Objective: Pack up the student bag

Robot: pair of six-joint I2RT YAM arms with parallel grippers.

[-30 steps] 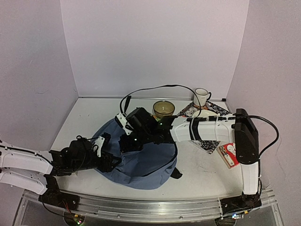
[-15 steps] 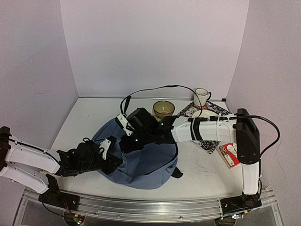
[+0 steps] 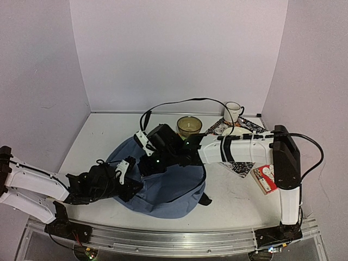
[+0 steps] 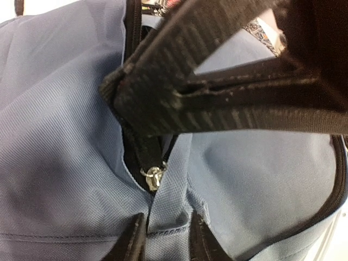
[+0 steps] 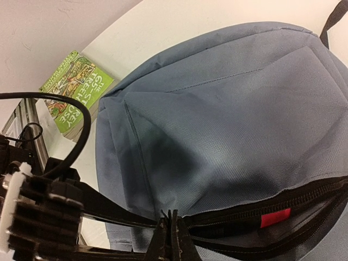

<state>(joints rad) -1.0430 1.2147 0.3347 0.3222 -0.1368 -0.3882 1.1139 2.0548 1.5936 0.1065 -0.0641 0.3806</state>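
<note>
Student bag [image 3: 174,190]: left jaws clamped on blue tab [image 4: 169,201], lower centre; right jaws together at zip edge [image 5: 304,191]; tab must be held taut.

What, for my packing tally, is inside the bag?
Through the bag's part-open zip, only a red tag shows in the dark gap. Anything deeper is covered by the fabric.

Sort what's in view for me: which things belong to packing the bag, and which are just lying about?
Job in hand: student bag; left pincer and right pincer, both at its zip opening; green book, probably meant to go in.
Lying about: glass bowl, white mug, patterned cloth, red-and-white flat item (purpose unclear).
</note>
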